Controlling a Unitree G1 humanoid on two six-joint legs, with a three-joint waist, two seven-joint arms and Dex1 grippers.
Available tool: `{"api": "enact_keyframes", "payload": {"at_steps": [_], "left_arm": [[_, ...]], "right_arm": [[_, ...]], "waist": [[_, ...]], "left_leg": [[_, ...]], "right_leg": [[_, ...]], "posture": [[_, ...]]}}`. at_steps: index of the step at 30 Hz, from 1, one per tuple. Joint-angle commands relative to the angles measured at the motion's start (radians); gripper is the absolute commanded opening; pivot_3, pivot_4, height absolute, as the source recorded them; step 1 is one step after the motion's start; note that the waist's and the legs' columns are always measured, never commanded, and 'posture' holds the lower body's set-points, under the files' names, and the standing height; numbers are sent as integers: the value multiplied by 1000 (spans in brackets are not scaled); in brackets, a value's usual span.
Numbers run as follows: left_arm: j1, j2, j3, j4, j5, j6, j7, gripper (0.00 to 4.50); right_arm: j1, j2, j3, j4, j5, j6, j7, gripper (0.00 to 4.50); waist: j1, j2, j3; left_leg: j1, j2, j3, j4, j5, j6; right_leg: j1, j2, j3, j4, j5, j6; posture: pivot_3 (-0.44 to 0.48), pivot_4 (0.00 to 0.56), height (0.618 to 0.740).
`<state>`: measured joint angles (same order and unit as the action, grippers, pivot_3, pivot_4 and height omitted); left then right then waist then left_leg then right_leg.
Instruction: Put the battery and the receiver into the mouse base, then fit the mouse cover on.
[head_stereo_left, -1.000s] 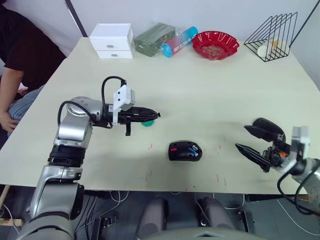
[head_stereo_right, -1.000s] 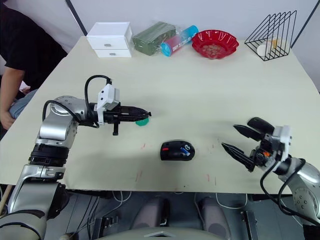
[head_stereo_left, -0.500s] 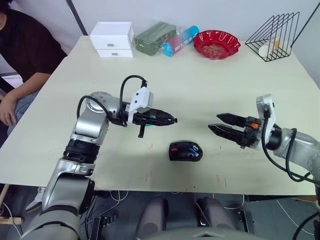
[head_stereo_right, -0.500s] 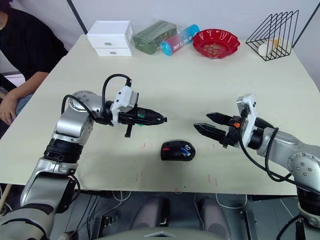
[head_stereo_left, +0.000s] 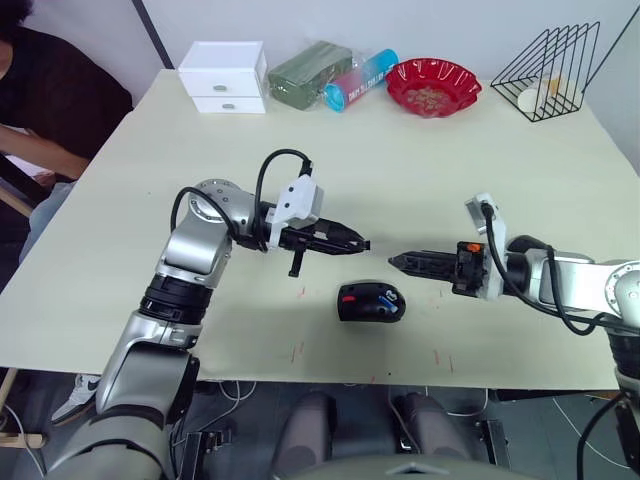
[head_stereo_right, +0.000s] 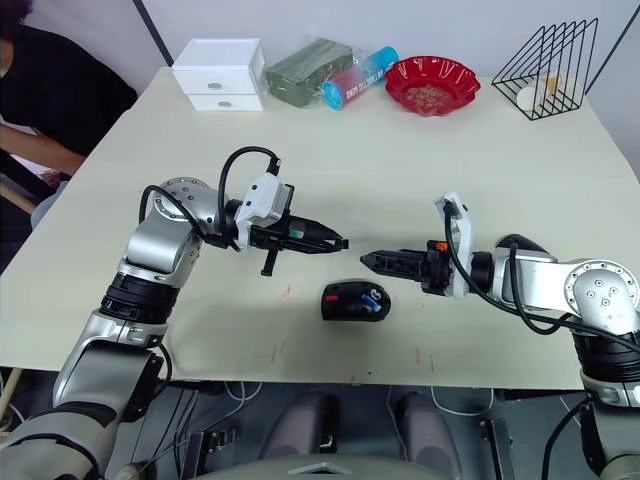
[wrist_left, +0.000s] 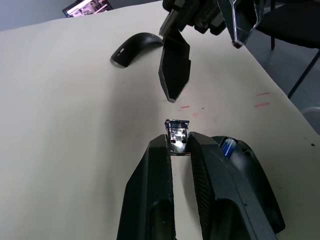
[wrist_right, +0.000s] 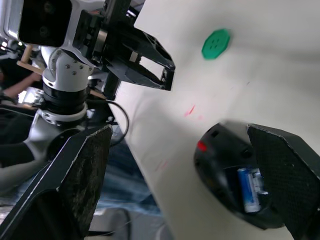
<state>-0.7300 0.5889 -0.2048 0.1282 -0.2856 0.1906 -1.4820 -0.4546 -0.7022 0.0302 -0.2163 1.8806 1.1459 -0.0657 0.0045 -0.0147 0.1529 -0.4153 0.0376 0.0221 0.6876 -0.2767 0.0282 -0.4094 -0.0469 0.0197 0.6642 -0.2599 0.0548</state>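
Receiver (wrist_left: 177, 138) pinched at left hand (wrist_left: 178, 145) fingertips, above worktop (head_stereo_left: 400, 180), at 12 o'clock from mouse base (head_stereo_left: 371, 301). Battery (wrist_right: 248, 189) seated inside base. Right hand (head_stereo_left: 398, 263) spread, at 2 o'clock from base. Mouse cover (wrist_left: 131, 49) lying apart on worktop.

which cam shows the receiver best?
Left wrist view: the receiver sits close up, pinched at the left end effector tips. In the eye views it is too small to make out.

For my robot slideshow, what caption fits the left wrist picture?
Left gripper pinching the silvery receiver above the table, beside the mouse base holding a blue battery.
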Motion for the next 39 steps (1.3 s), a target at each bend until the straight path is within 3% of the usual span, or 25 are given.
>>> {"api": "enact_keyframes", "payload": {"at_steps": [1, 5, 9, 10, 30, 33, 37, 39], "left_arm": [[-10, -3, 1, -46, -25, 4, -10, 25], [-9, -6, -3, -51, -26, 5, -9, 25], [-6, -9, -9, -59, -27, 7, -11, 25], [-2, -9, -11, -61, -26, 4, -13, 25], [13, -14, -14, -72, -31, -1, -20, 25], [10, -17, -13, -67, -30, -1, -17, 25], [9, -20, -14, -59, -25, -7, -12, 25], [9, -21, -13, -57, -23, -7, -12, 25]], "right_arm": [[-26, -1, 27, -8, 85, -35, -62, 4500], [-39, 16, 48, -10, 92, -48, -82, 4500], [-51, 35, 64, -12, 92, -58, -98, 3519], [-54, 39, 67, -12, 92, -60, -99, 3078], [-83, 64, 79, 16, 92, -63, -135, 3078], [-81, 66, 78, 16, 92, -62, -133, 2259], [-79, 64, 80, 12, 92, -58, -128, 312], [-79, 66, 82, 11, 92, -58, -130, 117]], "waist": [[-1, 0, 0], [-4, 0, 0], [-10, 0, 0], [-10, 0, 0], [-16, 0, 0], [-16, 0, 0], [-16, 0, 0], [-16, 0, 0]], "left_leg": [[0, 0, 0, 0, 0, 0], [-1, 0, 0, 0, 0, 0], [-1, 0, 0, 0, 0, 0], [-1, 0, 0, 0, 0, 0], [-1, 0, 0, 0, 0, 0], [-1, 0, 0, 0, 0, 0], [-1, 0, 0, 0, 0, 0], [-1, 0, 0, 0, 0, 0]], "right_leg": [[0, 0, 0, 0, 0, 0], [0, 0, 0, -1, 0, 0], [0, 0, 0, -1, 0, 0], [0, 0, -1, -1, 0, 0], [0, 0, -1, -1, 0, 0], [0, 0, -1, -1, 0, 0], [0, 0, -1, -1, 0, 0], [0, 0, -1, -1, 0, 0]], "posture": [[0, 150, 740], [0, 150, 740], [0, 150, 740], [0, 150, 740], [0, 150, 740], [0, 150, 740], [0, 150, 740], [0, 150, 740]]}}
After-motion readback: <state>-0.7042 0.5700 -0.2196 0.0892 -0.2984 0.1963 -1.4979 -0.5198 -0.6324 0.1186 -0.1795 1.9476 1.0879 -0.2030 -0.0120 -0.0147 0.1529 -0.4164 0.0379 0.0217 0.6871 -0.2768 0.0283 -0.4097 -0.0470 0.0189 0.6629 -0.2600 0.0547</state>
